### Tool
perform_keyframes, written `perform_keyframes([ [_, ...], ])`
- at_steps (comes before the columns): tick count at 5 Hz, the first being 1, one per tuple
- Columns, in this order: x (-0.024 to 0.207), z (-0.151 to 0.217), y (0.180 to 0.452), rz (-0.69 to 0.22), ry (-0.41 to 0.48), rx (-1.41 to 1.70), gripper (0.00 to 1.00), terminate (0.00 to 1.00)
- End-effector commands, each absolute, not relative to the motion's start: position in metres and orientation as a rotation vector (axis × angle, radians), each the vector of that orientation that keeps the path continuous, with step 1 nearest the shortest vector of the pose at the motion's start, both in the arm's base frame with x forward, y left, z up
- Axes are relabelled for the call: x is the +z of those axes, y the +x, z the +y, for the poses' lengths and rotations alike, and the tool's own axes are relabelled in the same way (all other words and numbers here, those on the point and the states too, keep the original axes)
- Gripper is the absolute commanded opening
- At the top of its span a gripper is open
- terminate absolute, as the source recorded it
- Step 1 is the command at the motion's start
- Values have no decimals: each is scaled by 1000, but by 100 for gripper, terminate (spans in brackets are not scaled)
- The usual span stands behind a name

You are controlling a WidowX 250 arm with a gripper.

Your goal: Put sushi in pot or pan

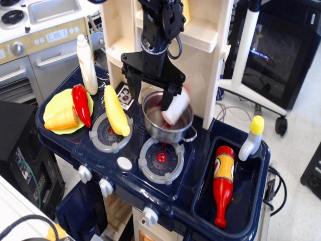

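We see one sushi inside the one steel pot — tilted, long axis running lower-left to upper-right, white base showing, leaning on the right inner wall. Gripper above the pot's left rim, jaws spread wide, holding nothing.

Red chili pepper on yellow plate; yellow banana beside it.
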State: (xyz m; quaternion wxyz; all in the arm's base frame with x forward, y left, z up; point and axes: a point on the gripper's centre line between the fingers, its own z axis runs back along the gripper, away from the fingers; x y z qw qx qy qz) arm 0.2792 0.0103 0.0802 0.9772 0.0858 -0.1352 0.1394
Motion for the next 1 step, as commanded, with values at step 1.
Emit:
perform_keyframes([
  [1, 94, 10, 283, -315, 165, 280, 100, 100],
])
